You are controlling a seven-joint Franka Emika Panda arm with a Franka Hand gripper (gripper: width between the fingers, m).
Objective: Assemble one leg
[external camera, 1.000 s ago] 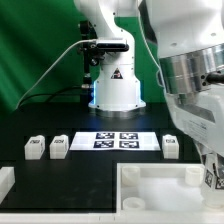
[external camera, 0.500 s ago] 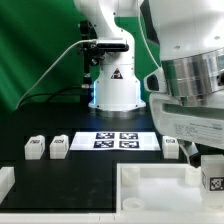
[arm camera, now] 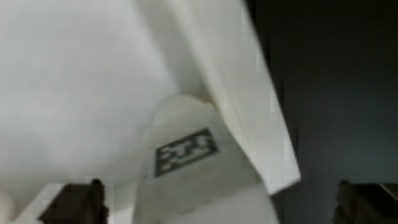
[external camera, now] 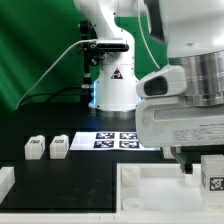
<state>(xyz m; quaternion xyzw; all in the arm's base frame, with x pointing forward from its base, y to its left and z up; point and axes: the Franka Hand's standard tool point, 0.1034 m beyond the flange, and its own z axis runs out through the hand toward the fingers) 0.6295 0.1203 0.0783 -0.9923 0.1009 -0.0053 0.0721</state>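
A leg, a small white block with a square tag, stands at the corner of the large white tray-like piece at the exterior view's right. In the wrist view the same leg lies between my gripper's two dark fingertips, which stand wider apart than the leg and do not touch it. The gripper is open. Two more legs stand at the exterior view's left. In the exterior view the arm's big body hides the space behind it.
The marker board lies in the middle of the black table, in front of the arm's white base. A white part's corner shows at the lower left edge. The tray-like piece's raised rim runs along the front.
The arm has turned the gripper in place, uncovering the tagged leg at the tray's corner and hiding the leg that stood right of the marker board.
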